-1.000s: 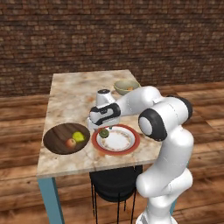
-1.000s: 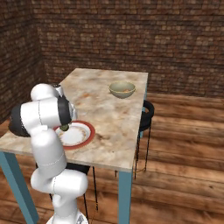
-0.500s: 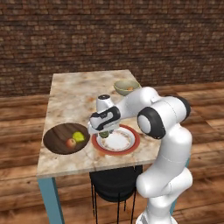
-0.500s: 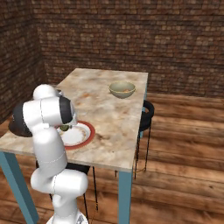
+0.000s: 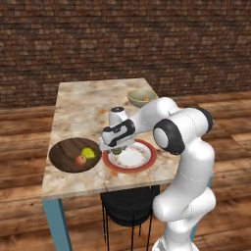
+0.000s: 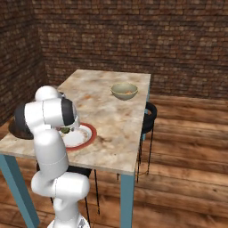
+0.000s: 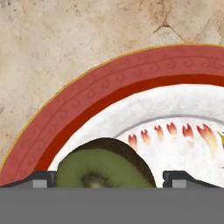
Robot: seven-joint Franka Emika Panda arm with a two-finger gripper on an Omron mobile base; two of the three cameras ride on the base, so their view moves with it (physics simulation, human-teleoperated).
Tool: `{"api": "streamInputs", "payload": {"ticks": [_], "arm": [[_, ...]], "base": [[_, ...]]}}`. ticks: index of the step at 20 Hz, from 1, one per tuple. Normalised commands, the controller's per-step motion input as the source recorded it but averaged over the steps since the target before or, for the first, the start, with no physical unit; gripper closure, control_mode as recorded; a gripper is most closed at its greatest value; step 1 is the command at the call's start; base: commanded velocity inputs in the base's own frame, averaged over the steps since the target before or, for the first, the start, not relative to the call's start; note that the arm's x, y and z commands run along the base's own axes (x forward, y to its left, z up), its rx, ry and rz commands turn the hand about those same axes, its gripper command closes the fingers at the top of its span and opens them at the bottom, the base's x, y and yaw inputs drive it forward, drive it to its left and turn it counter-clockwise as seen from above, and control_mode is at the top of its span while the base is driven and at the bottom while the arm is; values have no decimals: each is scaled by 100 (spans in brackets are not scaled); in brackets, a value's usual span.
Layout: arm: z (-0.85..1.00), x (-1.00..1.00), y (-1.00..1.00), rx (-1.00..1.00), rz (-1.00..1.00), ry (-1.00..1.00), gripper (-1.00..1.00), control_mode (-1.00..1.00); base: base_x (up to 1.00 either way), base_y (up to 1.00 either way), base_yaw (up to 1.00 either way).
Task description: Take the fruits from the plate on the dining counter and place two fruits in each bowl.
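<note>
1. The gripper (image 5: pixel 116 148) is hanging low over the left part of the plate (image 5: pixel 145 163) on the counter (image 5: pixel 83 100), right above the kiwi (image 7: pixel 105 168) (a cut half, green face up).

2. In the hand view the kiwi is sitting between the two fingertips (image 7: pixel 40 179), one at each side. The jaws are standing wide around it; whether they are touching the skin yet I cannot tell.

3. The kiwi is resting on the white of the plate, close to the red rim, and looks to be the last fruit there.

4. The brown bowl (image 5: pixel 61 158) (left of the plate, just beside it) is already holding the apple (image 5: pixel 80 160) and a yellow-green fruit (image 5: pixel 88 153), so it looks finished.

5. The pale bowl (image 5: pixel 141 97) is standing at the far side of the counter, well apart from the plate, with an orange fruit (image 5: pixel 145 100) showing inside.

6. My reading: the grasp of the fourth fruit is in hand, and three of four seem placed.

7. The next move is calling for the jaws to pinch the kiwi across its width, then a straight lift clear of the rim.

8. After that, a long carry across the counter to the pale bowl, lowering before letting go (the bowl is small and deep, so aim matters).
</note>
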Motion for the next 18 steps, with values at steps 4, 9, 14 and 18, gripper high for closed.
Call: {"api": "streamInputs", "payload": {"ticks": [4,9,14,18], "arm": [[-11,0,0,0,0,0,100,-100],[-1,0,0,0,0,0,100,-100],[22,-18,-12,0,0,0,100,-100],[85,-67,-28,0,0,0,100,-100]], "base": [[0,0,0],[0,0,0],[0,0,0],[0,0,0]]}}
